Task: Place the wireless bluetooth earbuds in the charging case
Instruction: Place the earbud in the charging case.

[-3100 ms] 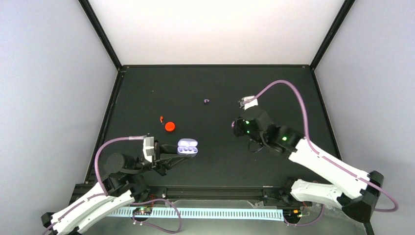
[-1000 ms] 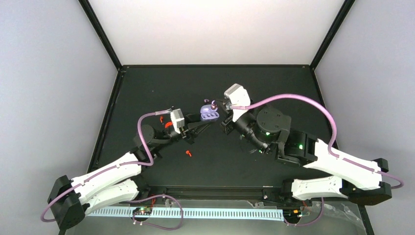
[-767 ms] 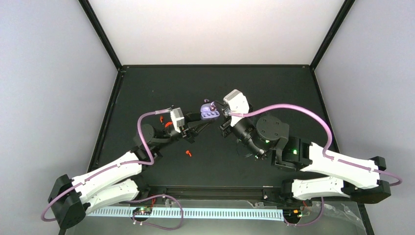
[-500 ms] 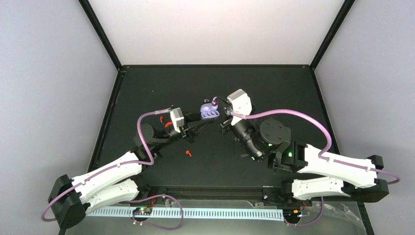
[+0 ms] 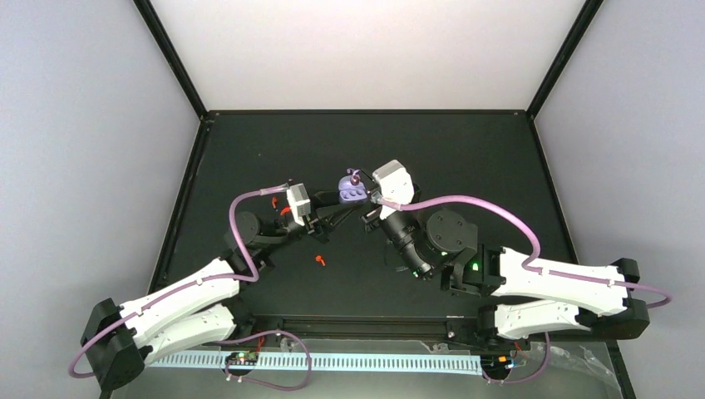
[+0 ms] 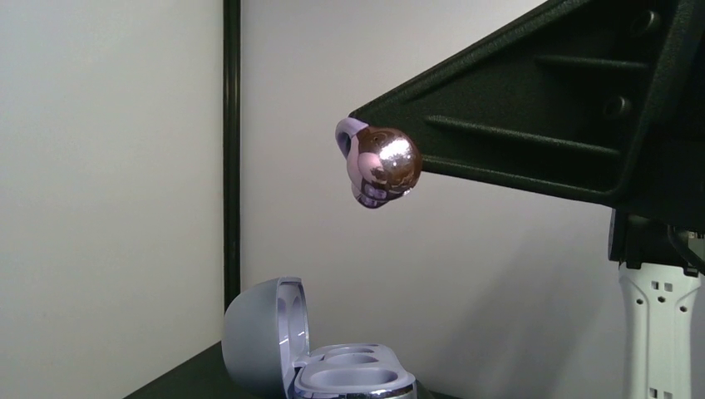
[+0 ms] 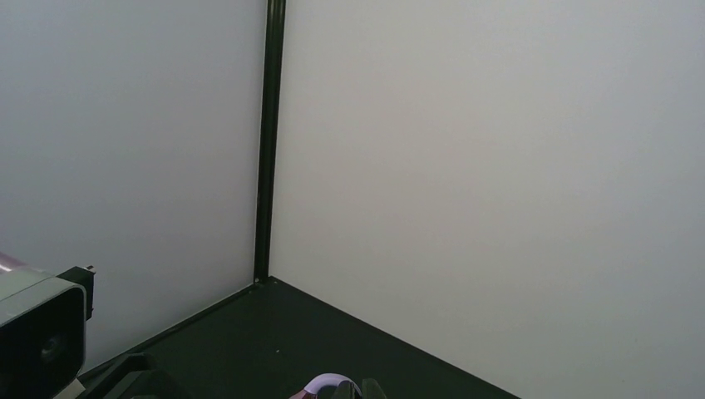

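Over the middle of the black tabletop [image 5: 465, 158], your left gripper [image 5: 339, 202] is clamping the open lavender charging case [image 5: 352, 194], with its lid standing up and both wells facing upward. Your right gripper [image 5: 363, 182] is pinching a lavender earbud [image 6: 378, 165], hanging it just above the case and apart from it. A red-orange earbud [image 5: 321, 260] is lying on the tabletop toward the front edge, near the left arm.

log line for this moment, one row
left gripper: holds open lavender case | right gripper: holds lavender earbud above case | earbud seated: no
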`<state>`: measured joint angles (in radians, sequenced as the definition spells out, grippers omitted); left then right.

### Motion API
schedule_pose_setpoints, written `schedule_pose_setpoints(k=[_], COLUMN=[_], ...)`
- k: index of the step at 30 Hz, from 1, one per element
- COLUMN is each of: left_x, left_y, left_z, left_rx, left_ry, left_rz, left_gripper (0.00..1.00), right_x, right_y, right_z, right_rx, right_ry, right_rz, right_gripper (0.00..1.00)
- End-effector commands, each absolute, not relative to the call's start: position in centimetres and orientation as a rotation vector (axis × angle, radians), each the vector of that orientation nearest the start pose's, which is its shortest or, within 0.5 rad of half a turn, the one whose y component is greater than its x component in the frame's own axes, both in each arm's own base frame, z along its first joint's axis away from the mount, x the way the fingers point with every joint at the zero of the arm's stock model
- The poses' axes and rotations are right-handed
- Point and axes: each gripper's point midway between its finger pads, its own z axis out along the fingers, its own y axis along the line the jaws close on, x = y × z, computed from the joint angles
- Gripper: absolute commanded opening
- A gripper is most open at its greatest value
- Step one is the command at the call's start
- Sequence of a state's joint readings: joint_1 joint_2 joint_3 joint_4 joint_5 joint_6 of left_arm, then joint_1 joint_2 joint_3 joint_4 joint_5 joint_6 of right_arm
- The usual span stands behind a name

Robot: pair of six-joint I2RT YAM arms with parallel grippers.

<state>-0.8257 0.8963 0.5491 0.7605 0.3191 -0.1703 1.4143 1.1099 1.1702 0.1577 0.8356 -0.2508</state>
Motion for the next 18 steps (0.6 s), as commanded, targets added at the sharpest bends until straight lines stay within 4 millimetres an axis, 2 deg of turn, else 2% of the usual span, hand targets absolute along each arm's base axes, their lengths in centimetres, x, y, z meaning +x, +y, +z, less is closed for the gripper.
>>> schedule_pose_setpoints(k=[1,18], left_x=[17.2,17.6], left_y=[-26.6,-26.1], left_z=[41.6,42.1], left_rx=[0.660,0.615], left_ry=[0.956,0.970], left_rz=[-1.047,-1.042], left_gripper=[0.01,0.01], right_x=[17.7,17.5], right_y=[30.6,32.1], right_z=[46.5,44.8], right_rx=[-0.420,-0.462], right_ry=[1.370,1.407], right_rz=[0.420,0.433], right_gripper=[0.01,0.01])
